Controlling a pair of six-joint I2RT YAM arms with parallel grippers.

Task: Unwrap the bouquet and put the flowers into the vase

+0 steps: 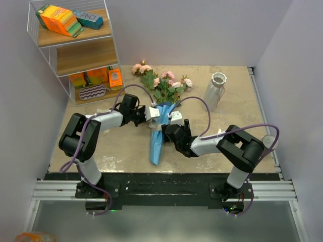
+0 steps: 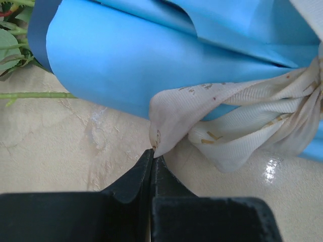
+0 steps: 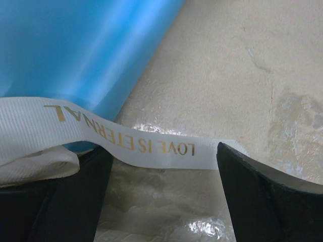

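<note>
bouquet (image 1: 160, 121) lying mid-table (image 1: 126, 148) between the arms, vase (image 1: 216, 91) well apart at back right. left gripper (image 2: 153, 152) closed, its tips pinching a fold of the cream ribbon (image 2: 222, 118); right gripper (image 3: 161, 154) wide open astride the lettered ribbon tail, holding nothing. likely risk: a one-sided pull drags the whole cone or tightens the knot, since nothing pins the blue paper (image 2: 126, 65)

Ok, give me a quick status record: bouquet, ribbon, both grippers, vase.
bouquet: lying on the table, in its blue wrap
ribbon: knotted around the wrap
left gripper: shut on a ribbon end
right gripper: open, printed ribbon tail lying between its fingers
vase: upright, back right, no flowers in it
</note>
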